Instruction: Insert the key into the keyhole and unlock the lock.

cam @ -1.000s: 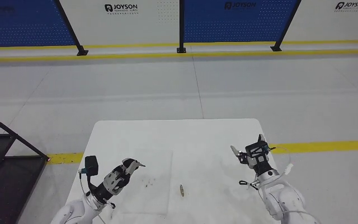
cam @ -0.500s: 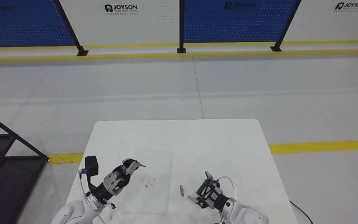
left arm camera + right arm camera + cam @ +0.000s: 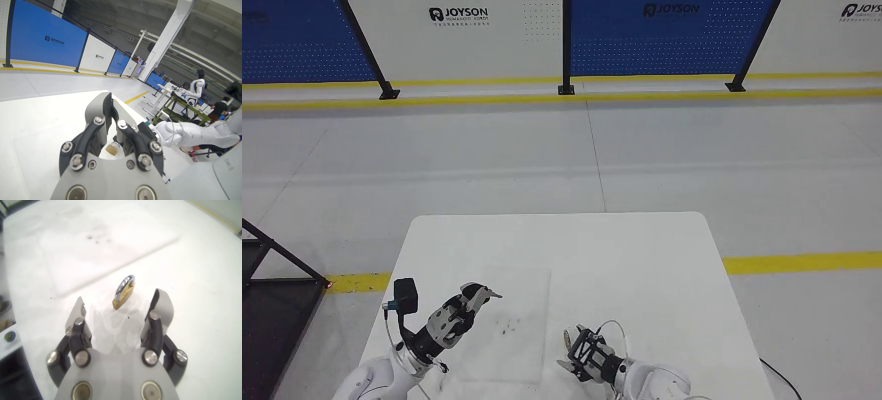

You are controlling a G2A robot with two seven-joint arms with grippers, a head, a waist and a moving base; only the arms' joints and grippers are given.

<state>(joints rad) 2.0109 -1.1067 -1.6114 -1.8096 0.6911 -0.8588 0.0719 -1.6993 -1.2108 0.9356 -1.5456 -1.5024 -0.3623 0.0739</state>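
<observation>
- The right gripper [image 3: 120,299] hangs low over the white table [image 3: 642,260], its jaws spread wide on either side of a small brass padlock [image 3: 123,292] and not touching it.
- The step in hand appears to be securing the lock; the next move likely calls for closing squarely on the brass body while leaving the keyhole end reachable.
- The left gripper [image 3: 110,100] waits well apart, its pads [image 3: 106,106] pressed together; whether a key sits between them cannot be told.
- The padlock rests just beside the edge of a thin white mat [image 3: 105,237], its chrome shackle seated in the body and pointing up. No keyhole shows.
</observation>
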